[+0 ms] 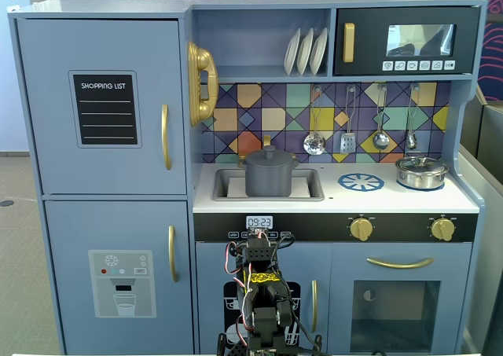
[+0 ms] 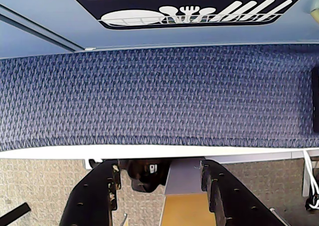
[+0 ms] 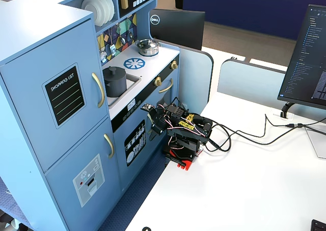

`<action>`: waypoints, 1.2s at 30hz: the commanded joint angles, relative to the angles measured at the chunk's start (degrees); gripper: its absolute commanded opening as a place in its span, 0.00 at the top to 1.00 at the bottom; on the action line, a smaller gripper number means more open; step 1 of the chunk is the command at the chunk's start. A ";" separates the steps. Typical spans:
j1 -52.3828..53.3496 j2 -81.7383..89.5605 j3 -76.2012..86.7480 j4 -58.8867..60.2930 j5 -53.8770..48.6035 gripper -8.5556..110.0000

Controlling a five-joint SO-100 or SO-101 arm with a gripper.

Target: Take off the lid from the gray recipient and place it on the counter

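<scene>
The gray recipient [image 1: 271, 179] stands in the sink basin of the toy kitchen, with the lid [image 1: 269, 153] resting on it, knob up. Both show in the other fixed view, the recipient [image 3: 115, 84] and the lid [image 3: 114, 70]. The white counter [image 1: 346, 197] with its blue burner ring [image 1: 361, 182] lies to the right of the sink. My gripper [image 2: 159, 168] is open and empty, its jaws wide apart. It points down at the table edge and the blue carpet strip in front of the kitchen's lower door. The arm [image 3: 181, 129] is folded low, well below the counter.
A shiny silver pot [image 1: 421, 171] with its own lid stands at the counter's right end. Utensils [image 1: 346, 132] hang on the tiled back wall. Gold knobs [image 1: 361, 229] and cabinet handles stick out of the front. Cables [image 3: 239, 134] run across the white table; monitors stand at the right.
</scene>
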 commanded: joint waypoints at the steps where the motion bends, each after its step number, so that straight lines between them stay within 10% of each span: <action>1: 5.45 -0.53 0.00 10.20 -0.70 0.93; 20: 5.62 -0.53 -11.43 3.87 -1.67 0.93; 36: 6.94 -25.84 -53.00 -43.07 -6.42 0.86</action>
